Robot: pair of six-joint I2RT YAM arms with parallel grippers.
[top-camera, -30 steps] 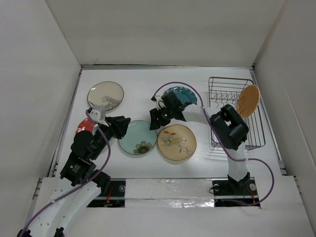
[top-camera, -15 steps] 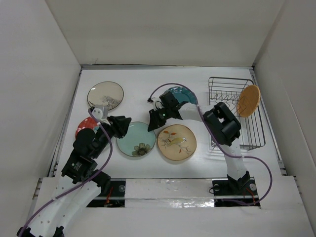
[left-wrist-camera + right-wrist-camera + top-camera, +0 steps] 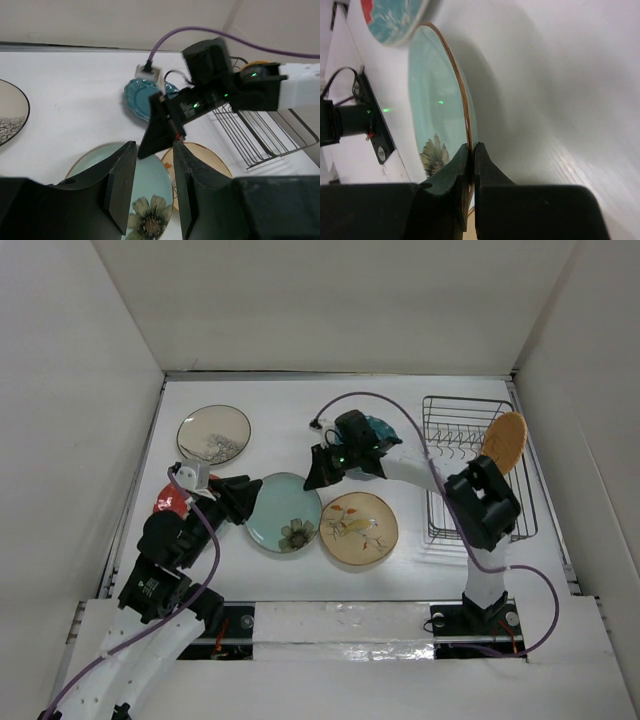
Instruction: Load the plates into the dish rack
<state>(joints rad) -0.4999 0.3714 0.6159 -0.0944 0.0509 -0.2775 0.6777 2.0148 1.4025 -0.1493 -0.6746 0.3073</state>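
**Aqua plate: right-arm rim pinch, lift toward rack**

The right gripper (image 3: pixel 471 149) is pressed together on the far-right rim of the pale aqua plate (image 3: pixel 285 513), with only a thin edge caught between the pads. The plate lies left of centre, just beside the tan plate (image 3: pixel 358 527) and well apart from the dish rack (image 3: pixel 455 425), where the orange plate (image 3: pixel 503 443) stands on edge. The left gripper (image 3: pixel 153 147) hangs spread over the plate's near-left rim, gripping nothing. I cannot tell whether the opposite rim rests on the table (image 3: pixel 280 410).

Judgement: the pinch is shallow and off-centre, so the plate will likely swing.
- Back the left arm away first.
- Raise slowly and keep the squeeze firm.
- Clear the tan plate and the dark teal plate (image 3: pixel 382 430) under the forearm before travelling right.
- Turn the plate upright before lowering it between tines, in a slot beside the orange one.
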